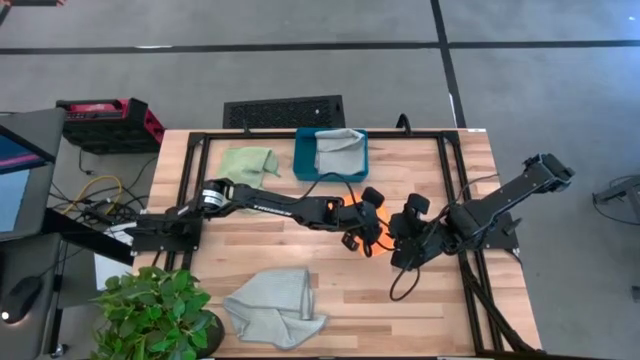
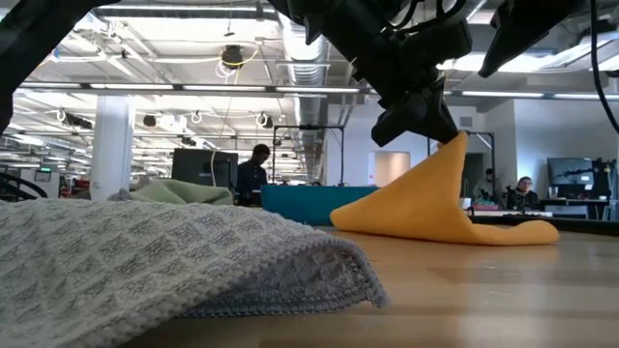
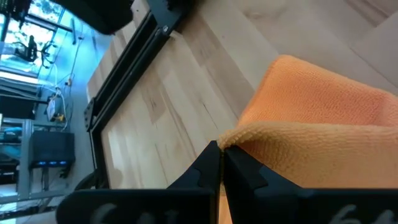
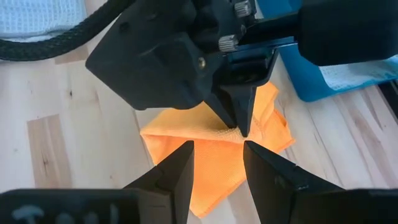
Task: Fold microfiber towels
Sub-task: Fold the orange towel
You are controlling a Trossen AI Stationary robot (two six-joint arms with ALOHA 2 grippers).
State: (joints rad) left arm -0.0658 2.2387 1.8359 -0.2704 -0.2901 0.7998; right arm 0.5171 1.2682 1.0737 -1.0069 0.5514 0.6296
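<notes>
Left jaws (image 4: 239,127) pinching raised orange towel (image 4: 211,155); right jaws (image 4: 217,168) spread just beside it.

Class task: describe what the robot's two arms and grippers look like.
Both arms are matte black with boxy jointed links. The left arm carries white lettering and a silver joint ring; a black cable loops by the right arm. Each gripper has two flat, tapered black fingers.

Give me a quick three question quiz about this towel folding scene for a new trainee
1. True or false: the left gripper is shut on the orange towel.
2. Which towel lies in the teal tray: A green, B pale grey, C orange?
3. Fill in: the right gripper hovers ____ over the orange towel.

Key: 1 true; 2 B; 3 open.
</notes>
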